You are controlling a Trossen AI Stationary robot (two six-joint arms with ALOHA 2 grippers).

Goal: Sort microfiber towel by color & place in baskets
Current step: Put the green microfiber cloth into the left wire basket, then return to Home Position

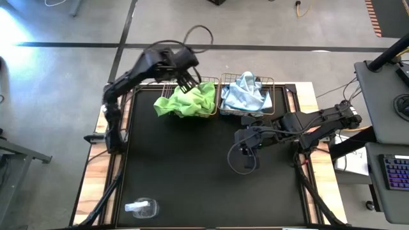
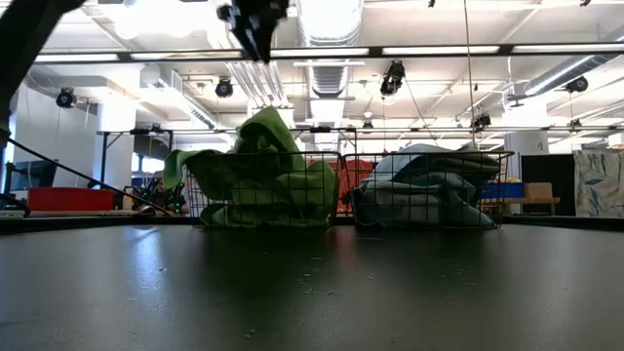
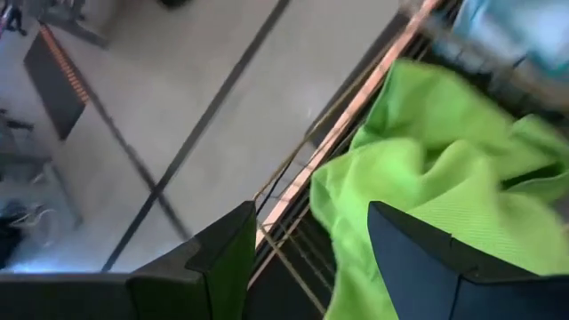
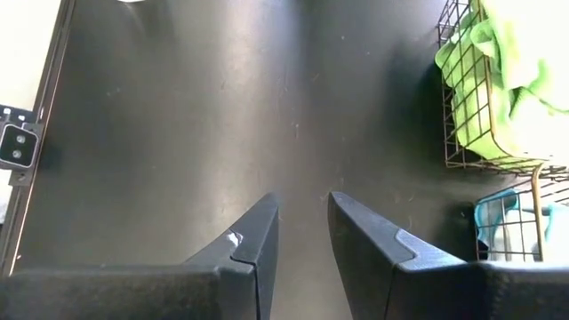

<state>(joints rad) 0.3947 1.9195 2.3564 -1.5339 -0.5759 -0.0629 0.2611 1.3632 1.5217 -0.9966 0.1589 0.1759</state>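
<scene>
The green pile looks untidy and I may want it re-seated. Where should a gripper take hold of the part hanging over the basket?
Probably the bunched fold of the green towels spilling past the left basket rim, taken from straight above: it sits clear of the wire. The left gripper hovers there, jaws open; the right gripper waits over the mat.

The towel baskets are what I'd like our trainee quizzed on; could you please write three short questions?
1. True or false: the green towels lie in the left basket.
2. Which end effector is above the green towels: A left, B right?
3. Fill in: the right basket holds the ___ towels.

Key: 1 true; 2 A; 3 blue.
</scene>
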